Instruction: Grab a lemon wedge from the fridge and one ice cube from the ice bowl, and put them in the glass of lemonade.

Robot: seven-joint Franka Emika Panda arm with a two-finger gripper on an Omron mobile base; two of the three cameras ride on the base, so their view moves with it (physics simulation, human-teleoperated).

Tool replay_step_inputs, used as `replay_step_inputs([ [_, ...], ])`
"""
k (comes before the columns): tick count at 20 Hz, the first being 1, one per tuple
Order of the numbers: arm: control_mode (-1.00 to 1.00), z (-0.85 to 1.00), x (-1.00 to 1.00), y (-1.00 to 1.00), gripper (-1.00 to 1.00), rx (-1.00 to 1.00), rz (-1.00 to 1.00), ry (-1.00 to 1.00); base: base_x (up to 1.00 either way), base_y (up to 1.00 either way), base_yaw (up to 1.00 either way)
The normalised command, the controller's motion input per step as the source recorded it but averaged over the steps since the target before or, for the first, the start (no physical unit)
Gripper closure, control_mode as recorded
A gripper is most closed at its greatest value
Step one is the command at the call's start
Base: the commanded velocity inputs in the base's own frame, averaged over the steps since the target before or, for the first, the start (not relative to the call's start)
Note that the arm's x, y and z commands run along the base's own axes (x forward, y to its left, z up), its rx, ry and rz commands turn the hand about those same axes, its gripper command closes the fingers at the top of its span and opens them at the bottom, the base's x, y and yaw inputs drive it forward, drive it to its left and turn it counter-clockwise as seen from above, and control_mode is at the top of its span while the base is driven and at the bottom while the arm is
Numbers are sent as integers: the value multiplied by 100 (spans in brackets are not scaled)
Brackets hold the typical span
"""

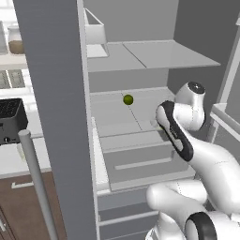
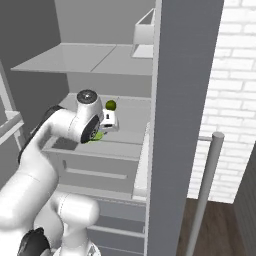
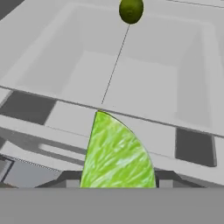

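The fridge (image 1: 56,117) stands open, and my arm reaches onto its middle shelf (image 1: 126,123). My gripper (image 2: 102,132) is shut on the lemon wedge (image 2: 98,135), a bright green slice. In the hand view the lemon wedge (image 3: 116,151) stands point up between the jaws of the gripper (image 3: 117,180), just above the shelf's front edge. A dark olive round fruit (image 1: 128,99) lies farther back on the same shelf, also seen as the round fruit (image 3: 131,9) straight ahead of the hand. The ice cube, the ice bowl and the glass of lemonade are out of view.
The open fridge door (image 2: 182,125) with its bar handle (image 2: 207,190) stands close on the right. Another door and its bar handle (image 1: 35,178) are on the left. Drawers (image 1: 136,161) sit below the shelf, a white bin (image 1: 96,30) above. A black toaster (image 1: 10,119) rests on the left counter.
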Motion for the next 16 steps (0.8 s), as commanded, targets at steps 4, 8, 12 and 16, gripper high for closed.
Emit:
replay_step_inputs([
  [4,-100,86,-100,0,100,0,-29,0,0,0,0],
  [8,-100,77,-100,5,100,0,-16,0,0,0,0],
  [12,-100,57,-100,0,100,0,-3,-6,0,0,0],
  [16,-100,66,-99,3,100,0,0,-1,0,0,0],
])
